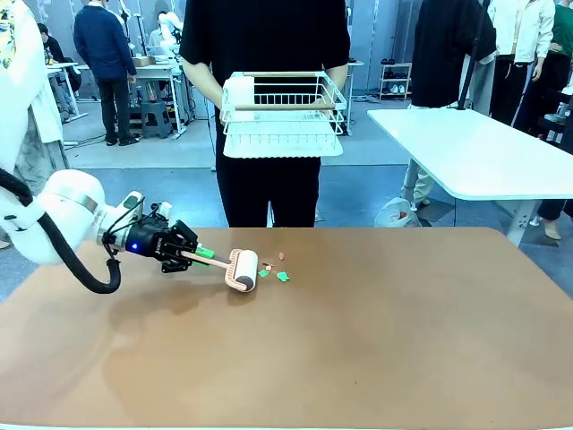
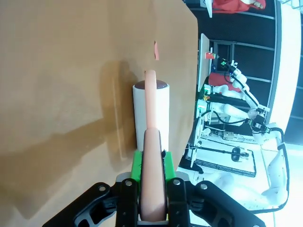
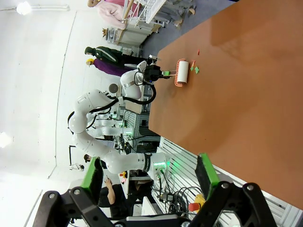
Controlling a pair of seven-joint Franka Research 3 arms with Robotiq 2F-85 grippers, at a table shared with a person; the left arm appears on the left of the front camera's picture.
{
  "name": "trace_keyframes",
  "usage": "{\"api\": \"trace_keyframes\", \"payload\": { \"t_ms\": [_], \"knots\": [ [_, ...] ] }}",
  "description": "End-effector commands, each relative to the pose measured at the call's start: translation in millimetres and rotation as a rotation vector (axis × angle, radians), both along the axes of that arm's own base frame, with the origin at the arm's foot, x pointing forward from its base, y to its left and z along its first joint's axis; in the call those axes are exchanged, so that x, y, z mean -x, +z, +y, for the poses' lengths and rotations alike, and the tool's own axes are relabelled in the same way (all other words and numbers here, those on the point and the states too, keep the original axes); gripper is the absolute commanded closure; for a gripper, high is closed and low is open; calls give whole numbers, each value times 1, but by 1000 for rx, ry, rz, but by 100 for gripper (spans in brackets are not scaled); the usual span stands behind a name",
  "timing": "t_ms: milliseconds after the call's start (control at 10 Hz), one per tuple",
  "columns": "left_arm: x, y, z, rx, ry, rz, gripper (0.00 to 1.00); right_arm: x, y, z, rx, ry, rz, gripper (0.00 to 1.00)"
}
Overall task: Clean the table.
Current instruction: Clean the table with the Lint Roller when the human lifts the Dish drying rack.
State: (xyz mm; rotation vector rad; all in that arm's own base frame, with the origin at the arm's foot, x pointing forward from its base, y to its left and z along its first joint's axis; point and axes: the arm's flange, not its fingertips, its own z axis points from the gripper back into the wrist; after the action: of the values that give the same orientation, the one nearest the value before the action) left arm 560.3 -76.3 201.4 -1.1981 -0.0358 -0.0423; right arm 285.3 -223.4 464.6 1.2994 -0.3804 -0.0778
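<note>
Your table point(image 1: 376, 340) fills the lower half of the front view, its matte reddish-brown top mostly bare. Left of centre, towards the far edge, a lint roller point(image 1: 243, 270) rests its white drum on the surface, and a few green and pink paper scraps point(image 1: 281, 275) lie just right of it. The left gripper point(image 1: 190, 252) has its jaws clamped on the roller's pink handle. In the right wrist view, the right gripper point(image 3: 149, 172) sits beyond the table's edge, jaws wide apart. Behind the table, at upper centre, a person holds a white wire rack point(image 1: 283, 115). A white-topped table point(image 1: 483, 152) stands at upper right.
</note>
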Motion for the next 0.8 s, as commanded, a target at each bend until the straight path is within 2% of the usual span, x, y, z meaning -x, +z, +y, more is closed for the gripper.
{"api": "trace_keyframes", "payload": {
  "t_ms": [0,100,400,600,700],
  "knots": [
    [9,-2,-17,18,26,-44,79,1,4,-1,-9,1,-12,0],
    [10,-2,-26,37,30,-45,79,1,4,-1,-9,1,-12,0],
    [12,-9,-52,61,34,-46,100,1,4,-1,-9,1,-12,0],
    [7,-18,-64,37,45,-4,100,1,4,-1,-9,1,-12,0],
    [3,-21,-66,19,74,34,89,1,4,-1,-9,1,-12,0]
  ]
}}
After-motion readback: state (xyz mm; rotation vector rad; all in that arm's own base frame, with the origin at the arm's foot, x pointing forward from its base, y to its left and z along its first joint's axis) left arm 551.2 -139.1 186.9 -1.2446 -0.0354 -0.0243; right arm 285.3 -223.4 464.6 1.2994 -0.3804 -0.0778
